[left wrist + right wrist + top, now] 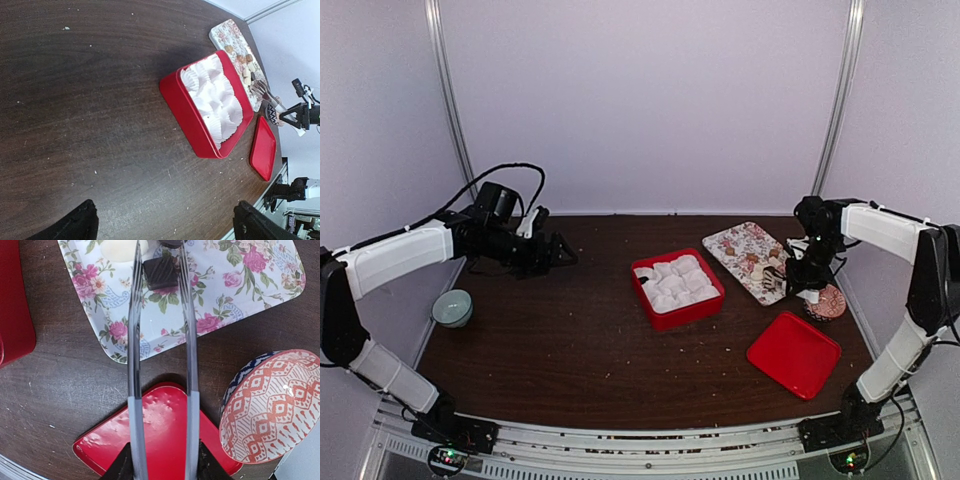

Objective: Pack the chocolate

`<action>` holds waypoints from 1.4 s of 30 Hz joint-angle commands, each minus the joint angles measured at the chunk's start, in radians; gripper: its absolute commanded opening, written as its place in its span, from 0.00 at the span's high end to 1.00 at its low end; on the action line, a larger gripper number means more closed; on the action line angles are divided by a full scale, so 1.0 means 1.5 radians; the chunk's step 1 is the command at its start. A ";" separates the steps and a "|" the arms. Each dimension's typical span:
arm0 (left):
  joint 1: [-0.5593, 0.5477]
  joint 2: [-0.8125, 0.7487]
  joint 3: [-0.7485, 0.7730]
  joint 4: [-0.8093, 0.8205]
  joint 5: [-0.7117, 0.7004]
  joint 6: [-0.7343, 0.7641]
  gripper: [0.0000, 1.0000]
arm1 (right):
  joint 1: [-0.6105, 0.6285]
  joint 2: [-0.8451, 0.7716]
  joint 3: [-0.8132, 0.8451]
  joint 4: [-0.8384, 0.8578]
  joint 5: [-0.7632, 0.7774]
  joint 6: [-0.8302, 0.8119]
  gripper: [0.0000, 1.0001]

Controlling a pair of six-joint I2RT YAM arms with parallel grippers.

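Top view: on the dark wood-grain table [550, 340], a glossy red box [665, 315] of crimped white paper cups [675, 280] sits mid-table. Small brown chocolate [757, 265] lumps lie on a rectangular floral tray [730, 245] near the far right corner.

Left wrist: the left gripper [165, 227] is spread wide, empty.

Right wrist: the right gripper [162, 467] is clenched on slim metal tongs [132, 365], whose tips flank one dark, ridged square chocolate on the tray.

Lab rig: white enclosure walls [640, 100], metal rail [640, 441].
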 commanded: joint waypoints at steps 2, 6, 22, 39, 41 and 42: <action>0.004 0.011 0.019 0.028 0.004 0.001 0.03 | -0.005 -0.004 0.017 0.001 0.008 -0.005 0.68; 0.005 0.013 0.022 0.026 0.005 0.004 0.03 | -0.005 -0.022 0.011 -0.006 -0.004 -0.001 0.70; 0.005 0.006 0.021 0.021 0.008 0.012 0.03 | 0.015 -0.141 0.045 -0.044 -0.097 0.039 0.72; 0.004 -0.015 0.006 0.017 0.002 0.007 0.03 | 0.223 -0.020 0.153 0.043 -0.202 0.117 0.73; 0.005 -0.017 0.004 0.017 0.002 0.005 0.03 | 0.238 0.005 0.167 0.050 -0.211 0.120 0.72; 0.004 -0.018 0.004 0.016 0.002 0.006 0.03 | 0.245 0.015 0.173 0.053 -0.213 0.120 0.72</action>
